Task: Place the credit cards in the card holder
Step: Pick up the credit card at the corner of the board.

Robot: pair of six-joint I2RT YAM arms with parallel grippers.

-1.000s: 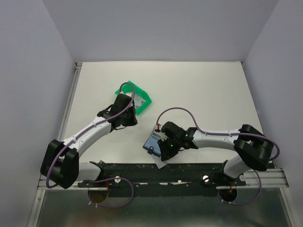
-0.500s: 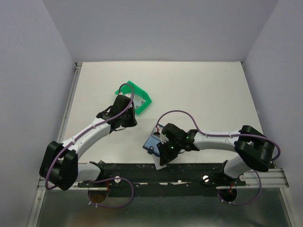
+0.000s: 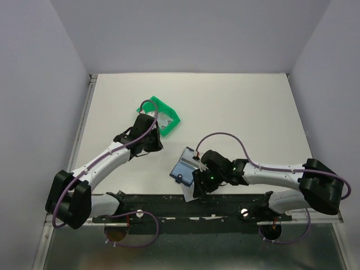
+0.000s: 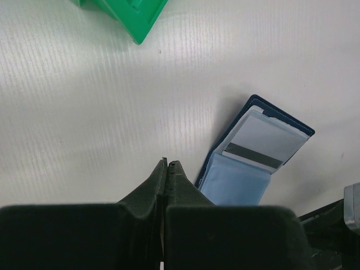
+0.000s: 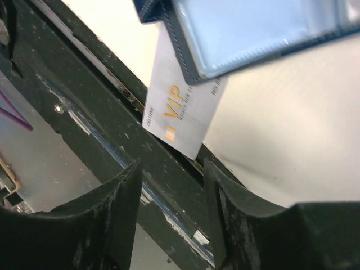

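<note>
1. Since the earlier frame the right gripper (image 5: 171,169) has backed off the holder (image 3: 184,165) toward the near edge of the table (image 3: 236,112), and its elbow has swung out to the right; the left arm has barely shifted
2. The holder lies open and flat near the table's front edge, between the two arms: a navy rim around a pale blue inside
3. The striped card (image 4: 253,147), pale grey with a dark band across it, sits on the holder's upper half; whether it is tucked into a pocket or only lies on top, I cannot tell
4. The VIP card (image 5: 183,115) is white with orange lettering and a small orange square; one end is under the holder's edge, the other hangs out over the black rail (image 5: 84,101)
5. The right gripper's fingers stand apart, holding nothing, just short of the VIP card's free corner
6. The left gripper (image 4: 167,164) is pressed together on nothing, above bare table between the green bin (image 3: 163,115) and the holder
7. The left wrist view shows the stripe and the holder's inside best; only the right wrist view shows the VIP print; the top view gives just a pale sliver of that card by the rail
</note>
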